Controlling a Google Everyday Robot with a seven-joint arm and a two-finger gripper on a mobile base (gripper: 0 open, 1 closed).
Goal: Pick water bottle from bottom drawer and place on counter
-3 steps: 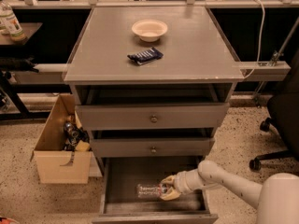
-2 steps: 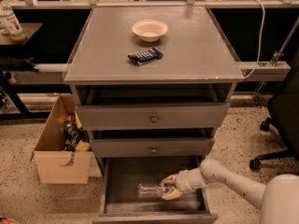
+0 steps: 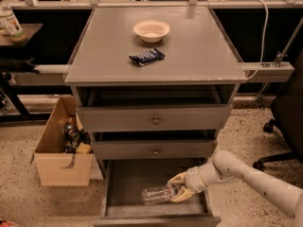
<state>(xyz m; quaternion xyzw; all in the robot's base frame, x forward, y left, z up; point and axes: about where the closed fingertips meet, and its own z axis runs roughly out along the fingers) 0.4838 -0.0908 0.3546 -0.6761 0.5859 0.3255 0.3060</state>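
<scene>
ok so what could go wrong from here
1. The gripper sits at one end of the water bottle, which is lifted off the bottom drawer's floor; held from there it may tip or slip out.
2. The middle drawer sits close above; bottle or arm could knock it coming up.
3. The counter holds a bowl and a dark packet to avoid.

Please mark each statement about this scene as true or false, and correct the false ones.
1. The water bottle is lifted off the bottom drawer's floor. True.
2. The gripper is above the counter. False: it is down in the bottom drawer, at the bottle's right end.
3. A bowl stands on the counter. True.
4. The bottom drawer is closed. False: it is pulled open.
5. The cardboard box stands on the counter. False: it stands on the floor, at the left of the picture.
</scene>
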